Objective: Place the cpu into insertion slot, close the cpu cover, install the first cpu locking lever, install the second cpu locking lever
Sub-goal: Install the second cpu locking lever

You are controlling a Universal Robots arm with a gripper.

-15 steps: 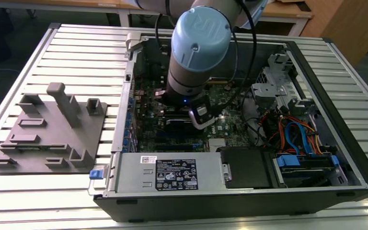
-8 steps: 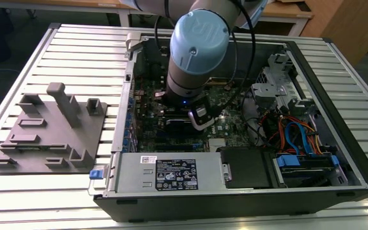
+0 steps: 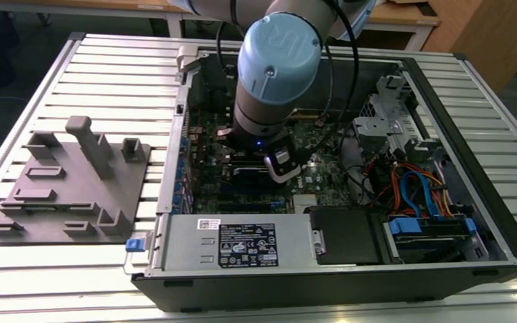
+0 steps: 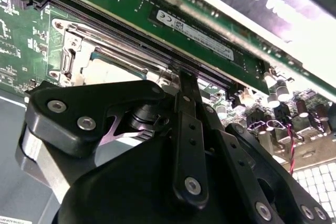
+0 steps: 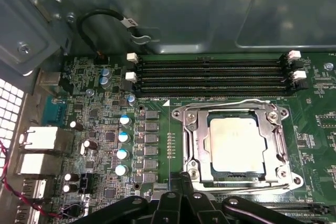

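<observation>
1. Already the cpu [image 5: 235,144] lies seated flat in its socket on the motherboard [image 5: 157,124], and the cover [image 5: 197,145], a grey metal frame, lies down around it with the pale chip face showing through its window.
2. Thin wire levers [image 5: 239,102] run along the socket's edges; whether either is hooked under its catch I cannot tell.
3. In the first wrist view the end effector [image 5: 181,182] sits just beside the socket's near edge, its fingers drawn together to a narrow tip with nothing visibly between them; in the second wrist view [image 4: 188,85] the same closed tip points at the socket's rim.
4. Risk, as I judge it: a lever is thin and springy, so a closed tip pushing off-centre could slip off and skid onto the cover or the small parts beside the socket.
5. Pressing down too hard could also load the frame unevenly and stress the chip beneath.
6. Nearby, the memory slots [image 5: 210,74] run close along the socket's far side, and capacitors [image 5: 123,145] stand in a row on another side, leaving little room to sweep.
7. In the exterior view the arm [image 3: 274,74] reaches deep into the case [image 3: 474,168], with cables [image 3: 411,188] towards that view's right and a grey fixture [image 3: 61,195] on the bench [image 3: 25,282].
</observation>
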